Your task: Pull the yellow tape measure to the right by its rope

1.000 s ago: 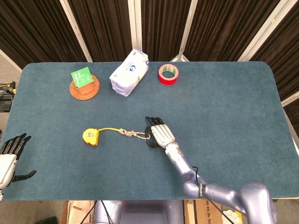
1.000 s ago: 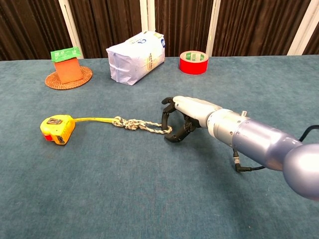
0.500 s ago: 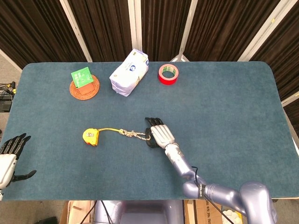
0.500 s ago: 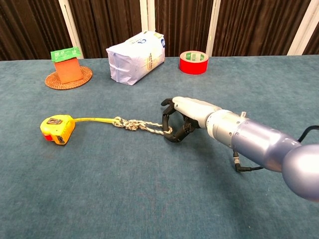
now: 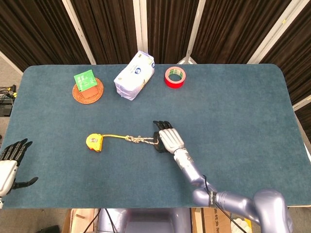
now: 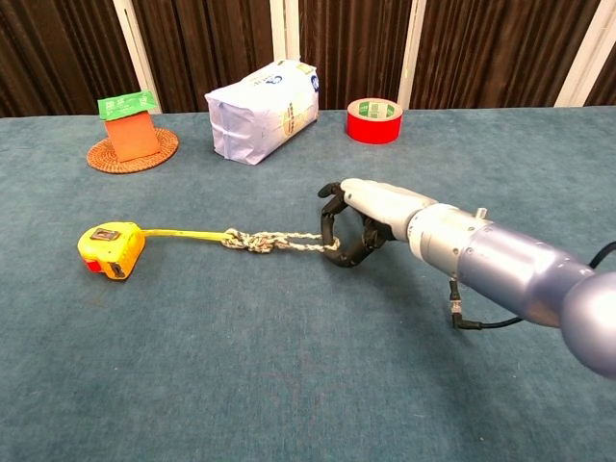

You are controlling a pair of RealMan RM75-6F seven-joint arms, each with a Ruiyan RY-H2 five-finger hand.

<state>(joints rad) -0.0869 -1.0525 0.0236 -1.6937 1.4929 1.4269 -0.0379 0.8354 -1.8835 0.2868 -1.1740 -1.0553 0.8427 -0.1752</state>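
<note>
While my head view looks straight down on the blue table (image 5: 243, 111), my chest view shows how my right hand (image 6: 361, 223) meets the rope (image 6: 279, 243): the dark fingers (image 6: 339, 236) curl down around the rope's near end, closed on it, and the cord runs almost straight from them toward 9 o'clock. From above, that grip shows beside the pale back of the right hand (image 5: 167, 138), and the rope (image 5: 140, 140) reads only as a thin knotted line. The yellow tape measure (image 5: 94, 142) lies at 9 o'clock of that hand, well apart from it, left of the table's middle; its short yellow blade leads into the knots. The chest view gives the tape measure (image 6: 111, 247) a red patch on its lower edge that I cannot make out from overhead. My left hand (image 5: 11, 156) shows only in the head view, off the table's 8 o'clock corner, fingers spread and holding nothing; the frame edge cuts part of it off. At the far side, toward 12 o'clock, stand a green-topped box (image 6: 129, 123) on a woven coaster (image 6: 133, 151), a white packet (image 6: 262, 111) and a red tape roll (image 6: 373, 119). The packet's print is too small to read in either view.
</note>
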